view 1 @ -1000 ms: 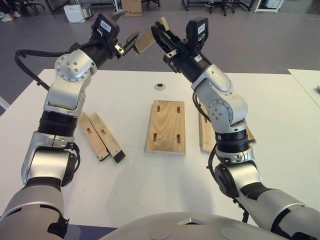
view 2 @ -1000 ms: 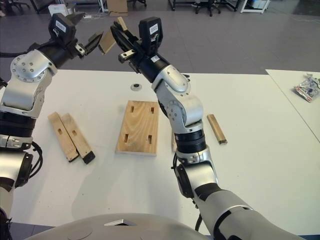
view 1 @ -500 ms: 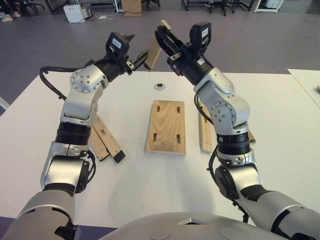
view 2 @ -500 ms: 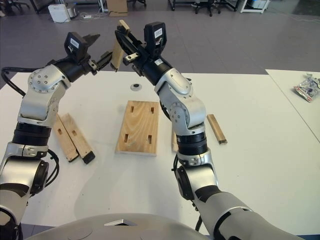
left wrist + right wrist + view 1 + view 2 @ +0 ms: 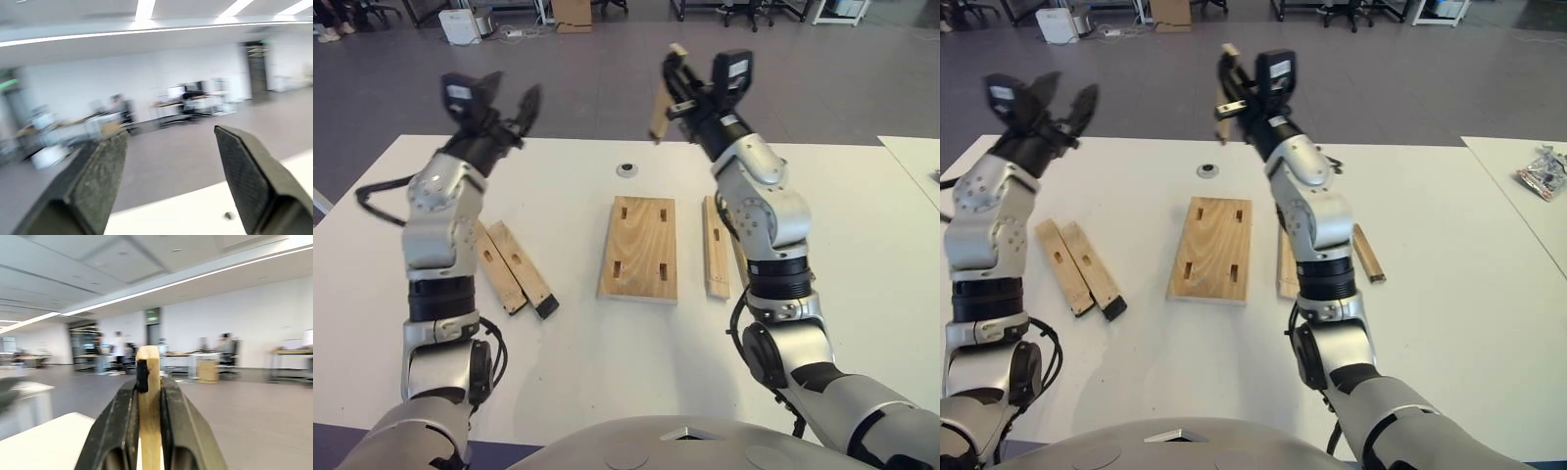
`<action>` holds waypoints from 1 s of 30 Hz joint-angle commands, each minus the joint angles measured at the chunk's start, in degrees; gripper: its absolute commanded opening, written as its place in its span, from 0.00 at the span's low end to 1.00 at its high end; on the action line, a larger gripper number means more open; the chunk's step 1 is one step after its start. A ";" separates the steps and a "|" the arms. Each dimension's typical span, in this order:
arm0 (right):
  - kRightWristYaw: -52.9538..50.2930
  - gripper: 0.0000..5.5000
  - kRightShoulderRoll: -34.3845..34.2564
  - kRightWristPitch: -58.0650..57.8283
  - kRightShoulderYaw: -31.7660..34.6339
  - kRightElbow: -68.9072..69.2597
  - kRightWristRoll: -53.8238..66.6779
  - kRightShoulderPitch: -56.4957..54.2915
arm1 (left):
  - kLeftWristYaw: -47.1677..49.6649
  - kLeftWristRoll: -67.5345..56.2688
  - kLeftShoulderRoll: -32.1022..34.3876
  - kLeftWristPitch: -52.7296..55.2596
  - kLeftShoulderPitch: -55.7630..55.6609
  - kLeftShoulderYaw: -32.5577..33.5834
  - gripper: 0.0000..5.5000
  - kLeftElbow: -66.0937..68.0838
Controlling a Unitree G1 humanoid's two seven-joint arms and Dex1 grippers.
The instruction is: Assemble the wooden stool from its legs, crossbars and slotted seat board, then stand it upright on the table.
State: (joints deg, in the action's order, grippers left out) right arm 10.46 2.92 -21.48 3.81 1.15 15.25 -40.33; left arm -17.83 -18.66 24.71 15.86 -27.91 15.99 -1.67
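High over the table's far edge, my right gripper is shut on a light wooden bar, held nearly upright. In the right wrist view the bar sits clamped between the two dark fingers. Over the far left corner my left gripper stands open and empty, its fingers partly spread. The slotted seat board lies flat at the table's middle. Two legs lie side by side left of it. Another wooden piece lies right of the board, with a short crossbar beyond it.
A small dark round disc sits on the white table behind the board. A second table at the right carries a packet. The table's front half is bare.
My left gripper swung away to the left, still part open. My right gripper kept the bar, shifted right and turned it more upright.
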 commanded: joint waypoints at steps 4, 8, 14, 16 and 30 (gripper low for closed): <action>-10.34 0.07 -0.06 -3.64 0.65 14.75 -7.57 21.45 | 15.46 2.68 -10.91 7.65 16.09 0.17 0.58 -15.28; -13.51 0.07 -3.22 -6.93 1.03 17.68 -6.84 27.35 | 18.85 3.20 -15.01 8.18 21.10 -0.85 0.58 -19.36; -14.53 0.07 -5.25 -4.86 3.30 12.37 -5.36 26.76 | 19.84 4.05 -17.82 7.63 22.37 -3.51 0.58 -20.51; -14.83 0.07 -5.77 -2.73 3.70 9.23 -5.44 26.39 | 19.90 3.89 -18.28 7.60 22.20 -3.70 0.58 -20.42; -14.25 0.07 -7.07 3.16 3.44 3.15 -4.99 27.13 | 18.03 2.72 -18.49 7.09 22.15 -2.97 0.58 -18.30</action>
State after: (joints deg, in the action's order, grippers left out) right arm -3.83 -3.91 -18.99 7.12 5.18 10.00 -13.32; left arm 0.54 -15.63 6.37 23.22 -5.60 12.89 -20.52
